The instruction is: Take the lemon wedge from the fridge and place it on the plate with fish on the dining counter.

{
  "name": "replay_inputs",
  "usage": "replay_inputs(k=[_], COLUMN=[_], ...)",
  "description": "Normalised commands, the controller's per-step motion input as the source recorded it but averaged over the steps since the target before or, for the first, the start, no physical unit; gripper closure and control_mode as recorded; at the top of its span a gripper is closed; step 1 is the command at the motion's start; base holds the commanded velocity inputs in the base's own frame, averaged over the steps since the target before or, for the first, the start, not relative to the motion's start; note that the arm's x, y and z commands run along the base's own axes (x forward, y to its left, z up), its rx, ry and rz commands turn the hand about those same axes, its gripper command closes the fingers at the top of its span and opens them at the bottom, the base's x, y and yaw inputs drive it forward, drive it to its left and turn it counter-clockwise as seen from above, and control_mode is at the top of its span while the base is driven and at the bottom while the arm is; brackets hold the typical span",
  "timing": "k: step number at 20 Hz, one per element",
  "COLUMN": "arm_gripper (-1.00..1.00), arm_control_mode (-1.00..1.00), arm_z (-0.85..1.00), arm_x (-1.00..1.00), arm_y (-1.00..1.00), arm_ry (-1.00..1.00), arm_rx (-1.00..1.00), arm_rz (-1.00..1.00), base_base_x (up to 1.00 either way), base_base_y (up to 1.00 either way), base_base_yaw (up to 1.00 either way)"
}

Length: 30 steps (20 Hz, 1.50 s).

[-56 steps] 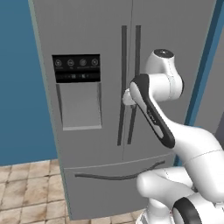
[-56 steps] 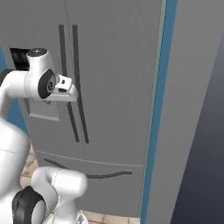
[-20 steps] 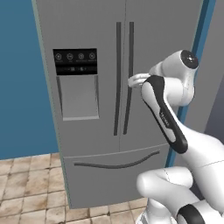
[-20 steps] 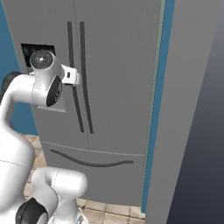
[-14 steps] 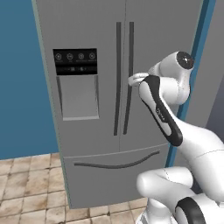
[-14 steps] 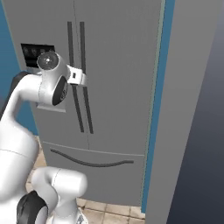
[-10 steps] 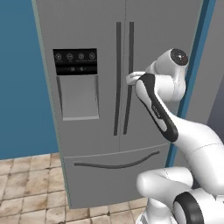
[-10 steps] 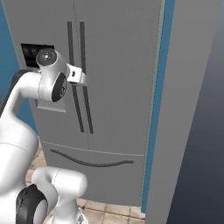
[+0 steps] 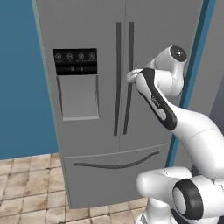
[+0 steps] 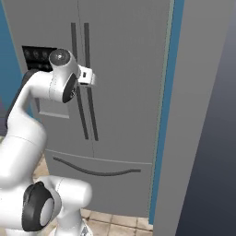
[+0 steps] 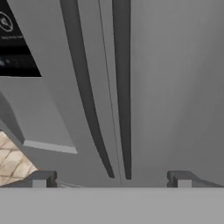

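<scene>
Open gripper [image 11: 111, 178] near closed fridge [image 9: 100, 144] handles [image 11: 122, 87]

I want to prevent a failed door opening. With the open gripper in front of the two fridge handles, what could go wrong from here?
1. In the hand view both dark handles, the left handle and the right handle, lie between the fingertips of the open gripper. Closing now might catch both, or the wrong one.
2. The fridge doors are shut, so a weak grip could slip off when pulling.

Even flat rendered light, soft low-resolution edges
</scene>
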Motion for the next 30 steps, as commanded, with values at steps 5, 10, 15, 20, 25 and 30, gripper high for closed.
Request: replay_inputs(k=[5, 10, 15, 20, 25, 30], arm_gripper=[-1.00, -1.00, -1.00, -1.00, -1.00, -1.00], arm_control_mode=[-1.00, -1.00, -1.00, -1.00, -1.00, -1.00], arm_z=[-0.41, -0.23, -0.28, -0.14, -0.05, -0.03], arm_x=[0.29, 0.03, 0.19, 0.31, 0.32, 0.36], arm_y=[-0.17, 0.01, 0.10, 0.06, 0.11, 0.11], arm_ry=[0.00, 0.02, 0.00, 0.00, 0.00, 0.00], arm_rx=[-0.08, -0.13, -0.08, 0.00, 0.01, 0.00], arm_rz=[0.11, 0.02, -0.01, -0.09, -0.06, -0.04], base_base_x=[0.00, 0.00, 0.00, 0.00, 0.00, 0.00], base_base_y=[0.00, 0.00, 0.00, 0.00, 0.00, 0.00], base_base_yaw=[0.00, 0.00, 0.00, 0.00, 0.00, 0.00])
